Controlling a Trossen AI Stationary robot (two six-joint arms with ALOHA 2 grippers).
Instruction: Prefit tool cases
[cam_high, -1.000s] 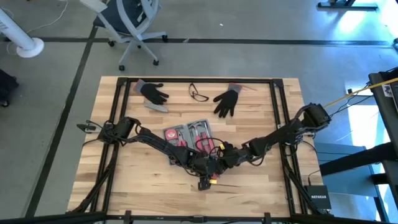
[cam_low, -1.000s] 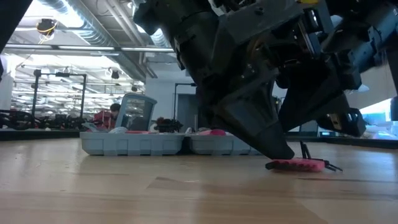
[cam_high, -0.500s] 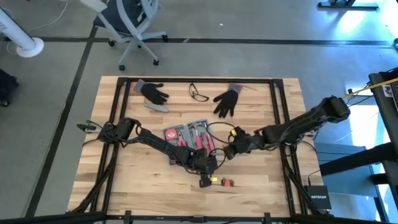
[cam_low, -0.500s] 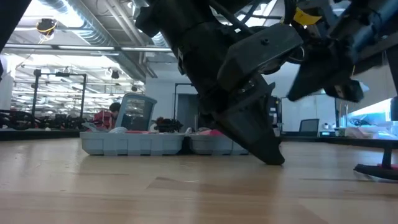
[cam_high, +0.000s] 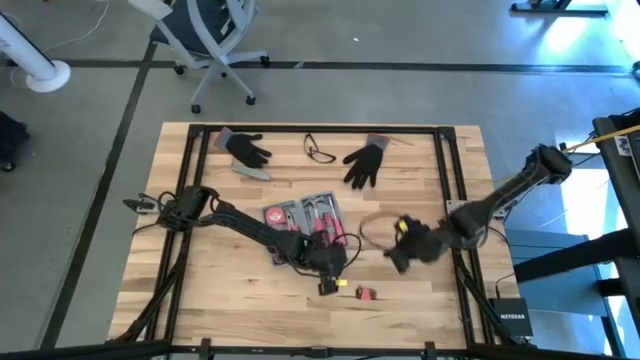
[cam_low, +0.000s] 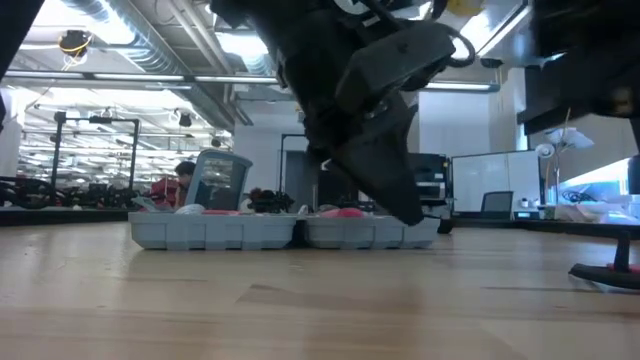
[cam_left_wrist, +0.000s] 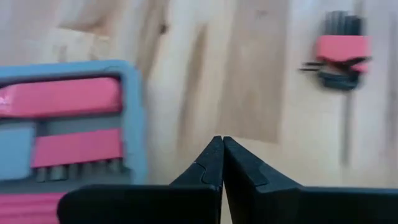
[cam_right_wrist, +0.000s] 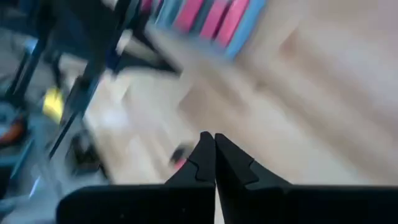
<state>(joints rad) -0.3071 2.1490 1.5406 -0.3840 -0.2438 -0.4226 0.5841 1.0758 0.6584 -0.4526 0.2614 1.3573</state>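
Observation:
The blue-grey tool case (cam_high: 305, 215) lies open and flat on its underside at the table's middle, with red tools in its recesses; the low view shows it as a tool case (cam_low: 285, 231). My left gripper (cam_high: 328, 284) is shut just off the case's near right corner and hangs clear of the wood in the low view (cam_low: 425, 215). A red hex key set (cam_high: 365, 293) lies flat on the table to its right, also visible as a hex key set (cam_left_wrist: 341, 57). My right gripper (cam_high: 392, 262) is shut, raised, and right of both.
Two black gloves (cam_high: 247, 148) (cam_high: 364, 160), clear glasses (cam_high: 320, 152) and a small grey bar (cam_high: 252, 172) lie along the far side. A cable loop (cam_high: 375, 228) hangs by the right arm. Black frame rails (cam_high: 448, 190) run along the table's edges.
My right gripper has drawn back from beside the left one toward the table's right edge and risen, staying shut. My left gripper has lifted slightly off the wood. The red hex key set, at the fingertips a second ago, now lies farther right and uncovered.

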